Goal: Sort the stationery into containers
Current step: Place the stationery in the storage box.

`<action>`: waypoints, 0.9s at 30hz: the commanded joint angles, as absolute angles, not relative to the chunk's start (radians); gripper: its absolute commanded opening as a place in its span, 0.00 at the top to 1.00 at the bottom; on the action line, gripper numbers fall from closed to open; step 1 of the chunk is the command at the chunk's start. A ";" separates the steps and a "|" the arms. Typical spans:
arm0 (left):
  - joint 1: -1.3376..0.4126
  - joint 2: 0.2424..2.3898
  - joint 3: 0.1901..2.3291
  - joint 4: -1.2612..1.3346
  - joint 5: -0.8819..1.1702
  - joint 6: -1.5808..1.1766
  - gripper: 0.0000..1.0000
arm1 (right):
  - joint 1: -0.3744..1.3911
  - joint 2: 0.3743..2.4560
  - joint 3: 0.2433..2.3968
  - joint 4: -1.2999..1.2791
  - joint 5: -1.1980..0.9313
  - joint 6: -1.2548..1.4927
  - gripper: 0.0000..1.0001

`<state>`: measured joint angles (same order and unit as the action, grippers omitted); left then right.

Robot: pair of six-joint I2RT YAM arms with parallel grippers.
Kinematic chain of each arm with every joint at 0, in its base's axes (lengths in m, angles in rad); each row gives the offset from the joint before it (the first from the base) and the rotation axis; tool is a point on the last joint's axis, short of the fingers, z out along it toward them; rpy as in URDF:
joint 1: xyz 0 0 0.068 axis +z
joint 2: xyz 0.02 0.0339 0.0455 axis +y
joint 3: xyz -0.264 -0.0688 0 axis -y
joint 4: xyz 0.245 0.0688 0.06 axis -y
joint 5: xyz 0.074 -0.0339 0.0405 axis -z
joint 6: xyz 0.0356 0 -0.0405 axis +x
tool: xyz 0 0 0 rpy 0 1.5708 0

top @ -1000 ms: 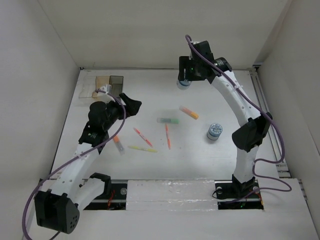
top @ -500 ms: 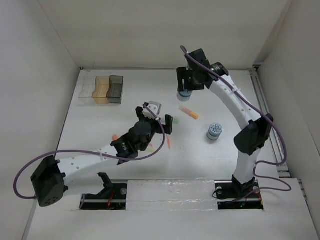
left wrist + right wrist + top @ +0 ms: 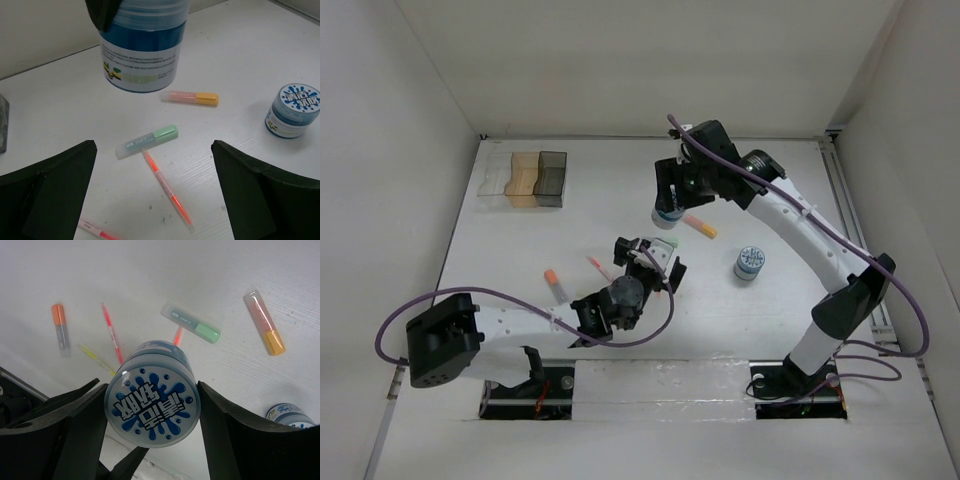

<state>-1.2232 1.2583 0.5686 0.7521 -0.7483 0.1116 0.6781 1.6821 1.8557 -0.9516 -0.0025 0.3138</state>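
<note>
My right gripper (image 3: 666, 203) is shut on a blue-and-white jar (image 3: 152, 407) and holds it above the table; the jar also shows in the left wrist view (image 3: 142, 55). My left gripper (image 3: 157, 200) is open and empty, well above an orange-red pen (image 3: 166, 189) that shows between its jaws. A green highlighter (image 3: 147, 141) touches that pen's far end. An orange-yellow marker (image 3: 700, 226) and a second jar (image 3: 749, 263) lie to the right. The three joined bins (image 3: 525, 180) stand at the far left.
An orange-capped marker (image 3: 554, 281) and another red pen (image 3: 598, 267) lie left of my left gripper (image 3: 655, 262). A yellow pen (image 3: 97, 360) shows in the right wrist view. White walls enclose the table on three sides.
My left arm has swung from beside the bins to the middle, over the pens. My right gripper has carried the jar left and nearer, from the back of the table.
</note>
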 commanded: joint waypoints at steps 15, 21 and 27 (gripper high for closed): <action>-1.261 1.189 0.511 0.968 -0.825 0.212 0.00 | 0.798 1.615 1.782 -0.813 -0.060 0.325 1.00; -1.261 1.198 0.502 0.968 -0.825 0.212 0.00 | 0.821 1.626 1.782 -0.810 -0.052 0.325 1.00; -1.261 1.198 0.502 0.979 -0.838 0.212 0.01 | 0.841 1.626 1.782 -0.819 -0.032 0.325 1.00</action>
